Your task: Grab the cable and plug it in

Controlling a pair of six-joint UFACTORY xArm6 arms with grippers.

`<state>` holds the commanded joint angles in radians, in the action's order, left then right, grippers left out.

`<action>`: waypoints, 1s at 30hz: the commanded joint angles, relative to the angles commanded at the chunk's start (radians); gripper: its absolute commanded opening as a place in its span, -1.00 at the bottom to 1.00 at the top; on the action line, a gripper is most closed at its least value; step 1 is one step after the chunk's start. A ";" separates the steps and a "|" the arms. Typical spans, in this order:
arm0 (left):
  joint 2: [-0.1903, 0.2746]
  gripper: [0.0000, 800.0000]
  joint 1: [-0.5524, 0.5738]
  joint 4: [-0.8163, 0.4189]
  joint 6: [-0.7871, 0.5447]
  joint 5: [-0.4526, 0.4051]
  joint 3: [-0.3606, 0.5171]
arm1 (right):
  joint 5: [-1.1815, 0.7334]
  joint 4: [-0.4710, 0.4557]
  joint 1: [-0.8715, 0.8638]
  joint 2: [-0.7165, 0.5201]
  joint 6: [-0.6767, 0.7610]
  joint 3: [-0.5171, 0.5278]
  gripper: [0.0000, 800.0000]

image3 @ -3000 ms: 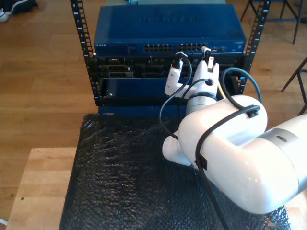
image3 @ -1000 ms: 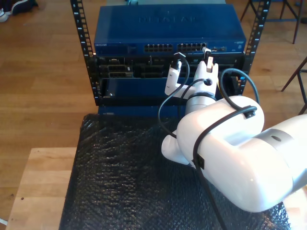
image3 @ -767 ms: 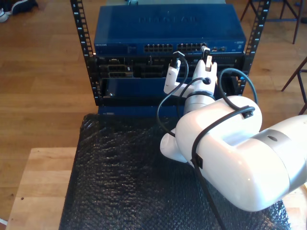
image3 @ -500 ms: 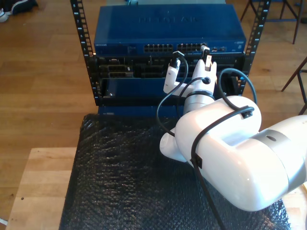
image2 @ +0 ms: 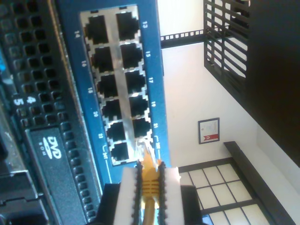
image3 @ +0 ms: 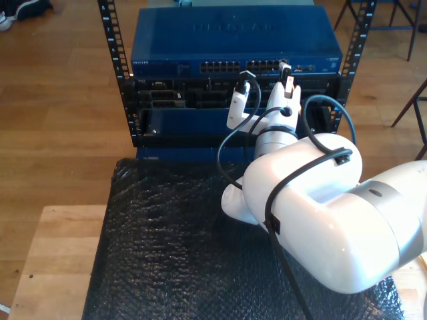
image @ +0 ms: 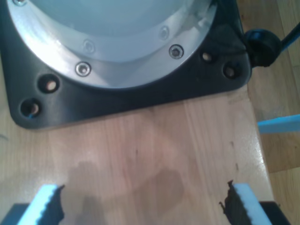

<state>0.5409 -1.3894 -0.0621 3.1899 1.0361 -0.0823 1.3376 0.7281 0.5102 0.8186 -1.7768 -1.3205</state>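
A blue network switch (image3: 230, 41) sat in a black rack (image3: 120, 73) above the wood floor. My second gripper (image2: 149, 185) squeezed the yellow cable (image2: 149, 180), its clear plug right by the ports (image2: 117, 84). My first gripper (image: 143, 204) hung wide apart over a wooden table (image: 150, 154).
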 joint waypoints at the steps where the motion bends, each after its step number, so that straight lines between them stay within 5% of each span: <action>1: 0.000 1.00 0.000 0.000 0.000 0.000 0.000 | 0.000 0.000 0.000 0.003 0.000 -0.003 -1.00; 30: 0.000 1.00 0.000 0.000 0.000 0.002 0.000 | 0.003 0.000 -0.002 0.005 0.002 -0.011 -1.00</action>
<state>0.5409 -1.3894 -0.0621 3.1899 1.0376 -0.0823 1.3406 0.7281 0.5086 0.8232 -1.7752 -1.3312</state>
